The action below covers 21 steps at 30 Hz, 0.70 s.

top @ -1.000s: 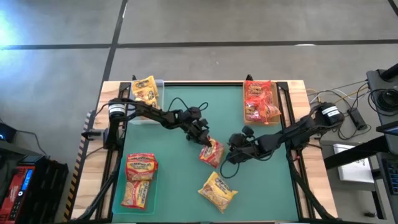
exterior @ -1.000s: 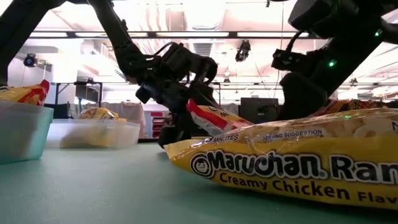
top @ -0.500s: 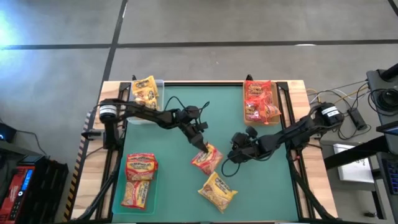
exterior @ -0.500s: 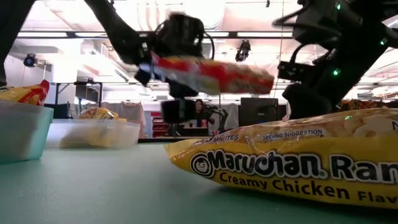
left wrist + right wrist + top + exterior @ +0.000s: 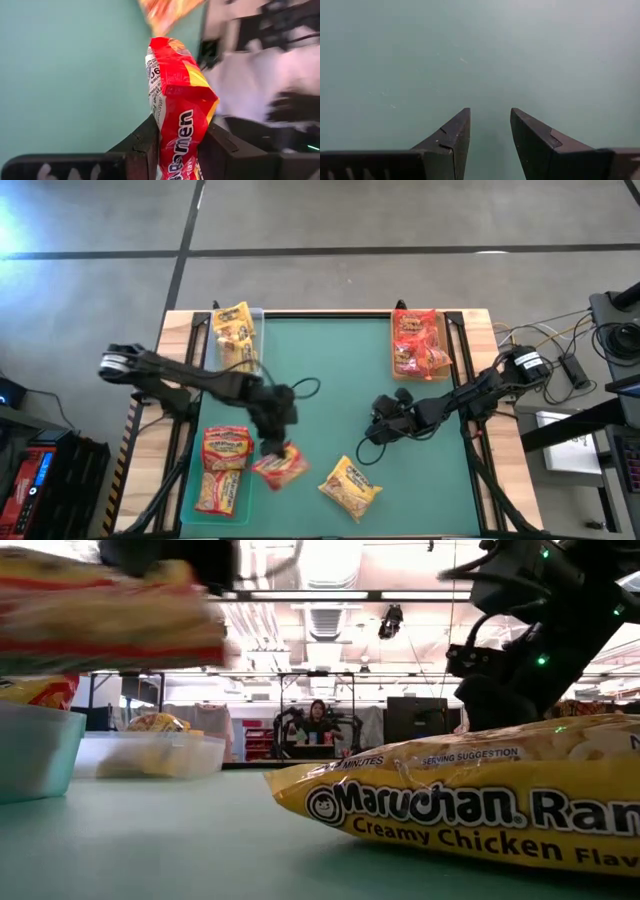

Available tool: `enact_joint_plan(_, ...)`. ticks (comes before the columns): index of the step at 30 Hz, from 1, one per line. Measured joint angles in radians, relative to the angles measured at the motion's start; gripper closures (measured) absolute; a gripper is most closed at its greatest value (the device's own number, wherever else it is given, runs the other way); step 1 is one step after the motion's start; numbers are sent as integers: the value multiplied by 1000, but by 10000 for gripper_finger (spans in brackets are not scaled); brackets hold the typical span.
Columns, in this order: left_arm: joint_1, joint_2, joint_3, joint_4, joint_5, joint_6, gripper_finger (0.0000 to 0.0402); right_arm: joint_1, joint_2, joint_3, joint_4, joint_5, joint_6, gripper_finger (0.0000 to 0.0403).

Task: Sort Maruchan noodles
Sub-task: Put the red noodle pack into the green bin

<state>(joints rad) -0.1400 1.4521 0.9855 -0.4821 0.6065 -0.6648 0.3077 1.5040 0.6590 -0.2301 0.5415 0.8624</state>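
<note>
The left gripper (image 5: 176, 150) has its two dark fingers (image 5: 146, 145) closed flat on the lower part of a red-orange and yellow crinkly plastic ramen packet (image 5: 177, 107). The packet stands up from between the pads, its long axis running away from the fingertips and its free end pointing outward. In the high view the left gripper (image 5: 268, 442) carries that packet (image 5: 280, 468) clear of the green mat (image 5: 330, 370), just beside the tray (image 5: 240, 490) near the left front corner, which holds red and yellow ramen packets (image 5: 226, 448) of like colouring.

Judgement: the step in hand is carriage to that tray. Done well, the packet should be brought fully over the tray before the fingers part, and laid flat along the tray's length, not dropped on the rim.

A yellow creamy-chicken ramen packet (image 5: 350, 485) lies loose on the mat, near the carried one. Further trays hold yellow packets (image 5: 234, 330) at the back left and red packets (image 5: 417, 340) at the back right.

The right gripper (image 5: 490, 127) waits over bare mat near the middle, its fingers parted and holding nothing.
</note>
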Motion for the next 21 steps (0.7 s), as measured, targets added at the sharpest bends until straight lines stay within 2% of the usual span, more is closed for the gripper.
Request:
enact_joint_plan(4,-125,-94,0,-216,-113,-51,317,0,0,0,67,-6,-32,271)
enact_joint_plan(8,-241,-169,0,-389,-130,-156,317,4,0,0,136,-60,-69,271)
enact_joint_plan(11,-299,-209,0,-445,-173,-236,317,11,0,2,181,-82,-99,271)
enact_joint_plan(15,-323,-249,0,-455,-259,-287,318,20,0,8,217,-104,-116,271)
enact_joint_plan(21,-348,-303,4,-537,-264,-333,318,44,0,16,216,-105,-114,271)
